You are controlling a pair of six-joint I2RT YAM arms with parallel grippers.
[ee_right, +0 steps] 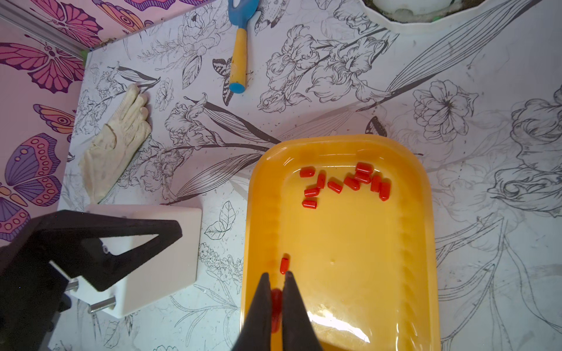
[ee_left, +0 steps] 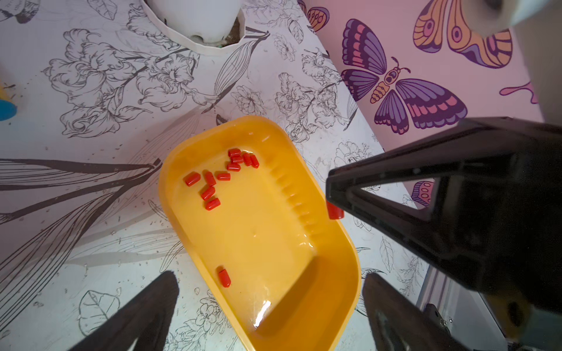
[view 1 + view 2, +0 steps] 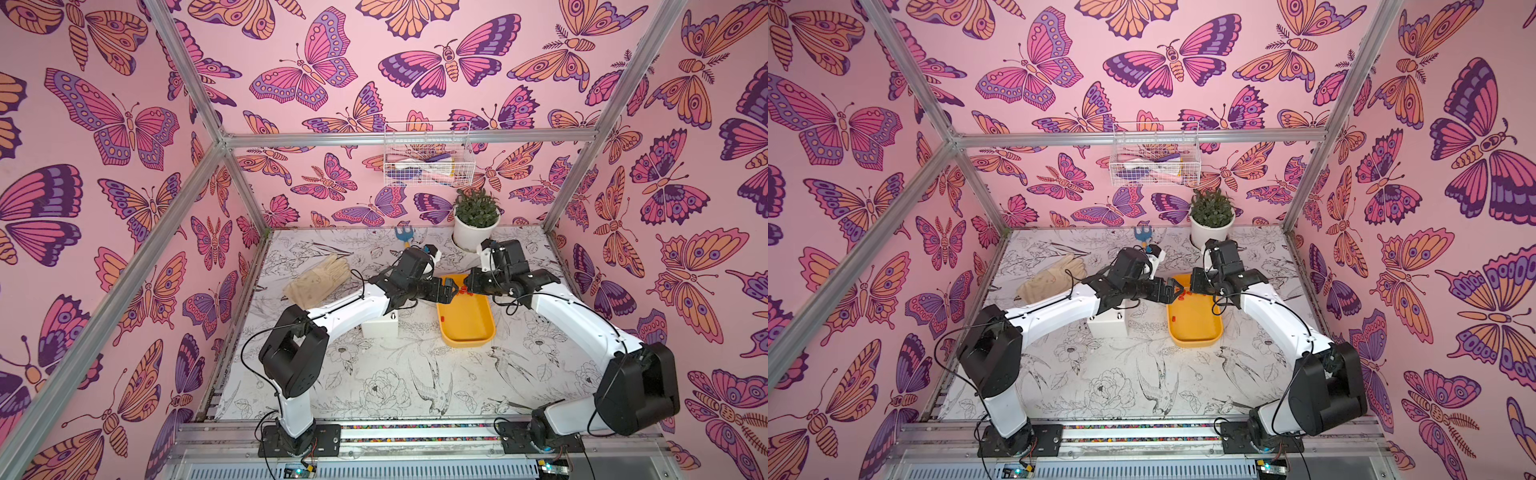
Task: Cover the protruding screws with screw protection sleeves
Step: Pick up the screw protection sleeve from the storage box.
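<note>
A white box [image 3: 380, 326] stands left of the yellow tray [image 3: 467, 343]. Thin protruding screws [image 1: 102, 305] stick out of the box's corners, bare where they show. Several red screw protection sleeves [image 2: 225, 176] lie clustered at the tray's far end [image 1: 343, 182], and one lone sleeve [image 2: 224, 278] lies nearer. My right gripper [image 1: 276, 275] is shut on a red sleeve [image 1: 276, 307] above the tray. The left gripper [image 2: 270, 304] hangs open over the tray with nothing between its fingers. Both grippers' tips nearly meet over the tray [image 3: 457, 289].
A cream glove [image 3: 320, 280] lies at the back left. A blue and yellow garden tool [image 3: 403, 237] and a white potted plant [image 3: 476, 220] stand along the back wall. A wire basket [image 3: 428, 160] hangs on that wall above them.
</note>
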